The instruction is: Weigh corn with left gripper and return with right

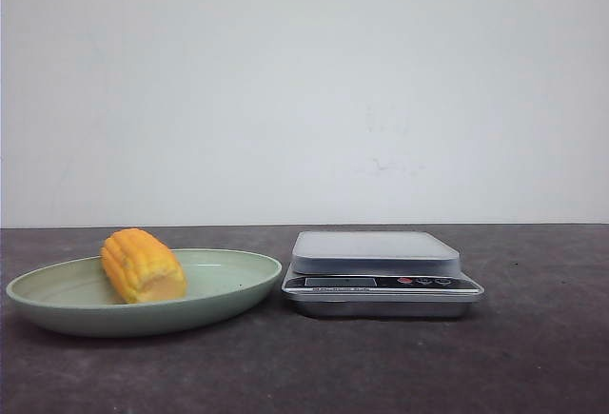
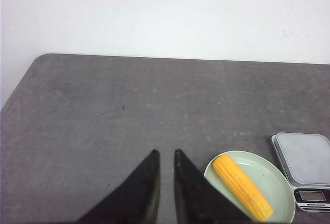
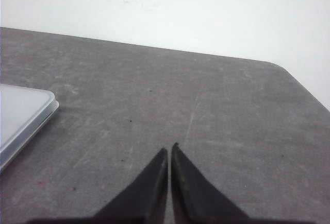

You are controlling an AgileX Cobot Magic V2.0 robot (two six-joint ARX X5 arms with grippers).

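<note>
The corn [image 1: 143,266], a yellow-orange cob with rows of kernels, lies in a pale green plate [image 1: 238,273] at the table's left. A silver digital scale [image 1: 376,250] with a bare platform stands just right of the plate. In the left wrist view the corn [image 2: 242,186] lies in the plate [image 2: 276,175] with the scale [image 2: 304,154] beyond it. My left gripper [image 2: 166,154] hovers over bare table beside the plate, its jaws a narrow gap apart and holding nothing. My right gripper [image 3: 170,149] is shut and empty, over bare table beside the scale [image 3: 20,116]. Neither gripper shows in the front view.
The dark grey tabletop [image 1: 533,357] ends at a white wall behind. Its rounded far corners show in both wrist views [image 2: 46,58] [image 3: 278,67].
</note>
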